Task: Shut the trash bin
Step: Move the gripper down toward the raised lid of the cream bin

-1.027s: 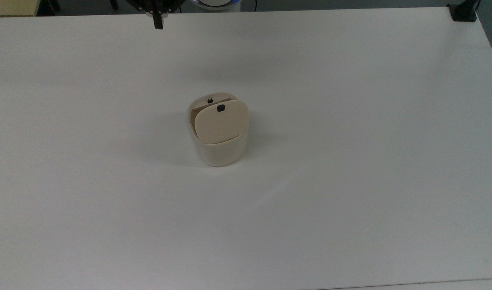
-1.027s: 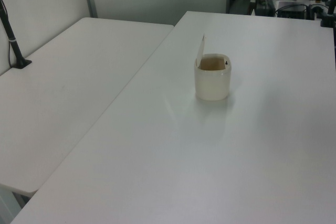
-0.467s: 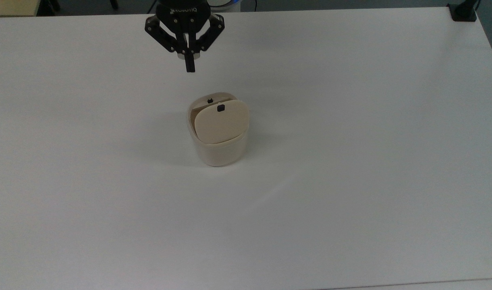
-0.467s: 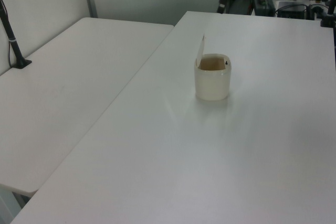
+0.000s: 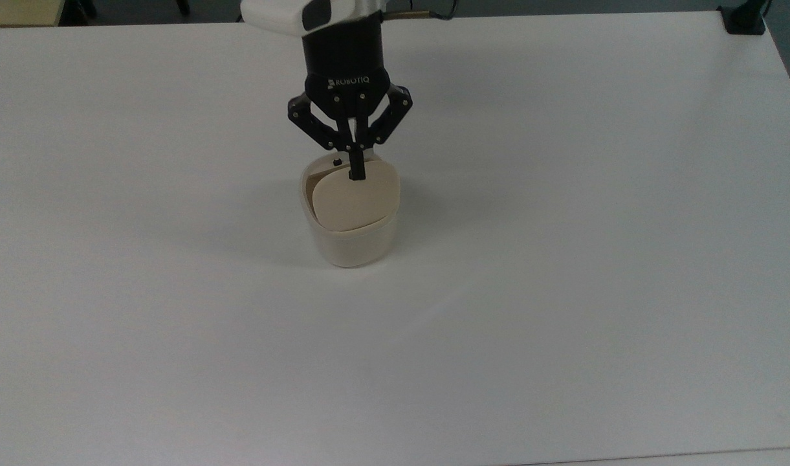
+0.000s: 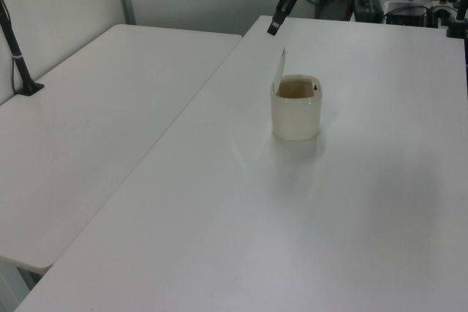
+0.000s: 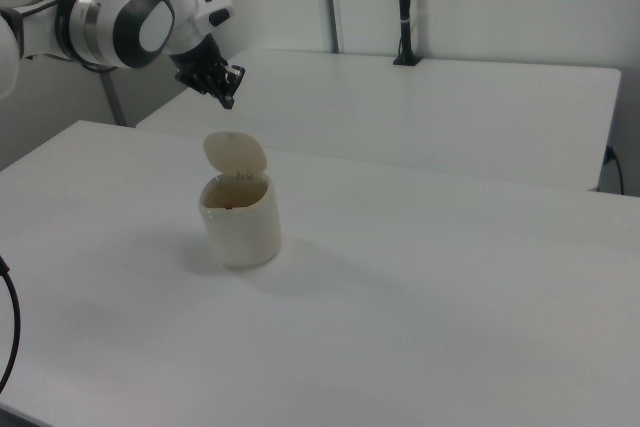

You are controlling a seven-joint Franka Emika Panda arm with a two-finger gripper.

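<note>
White table (image 5: pixel 563 291) carries the trash bin (image 5: pixel 351 239), lid (image 7: pixel 235 154) upright. My gripper (image 7: pixel 229 99), fingers pinched together and empty, hangs above and behind that lid.

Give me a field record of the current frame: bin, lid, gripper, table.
bin: trash bin, cream, standing on the white table
lid: lid raised upright, bin open
gripper: gripper shut, in the air above the lid, apart from it in the right view
contact: none seen
task state: bin not yet closed
</note>
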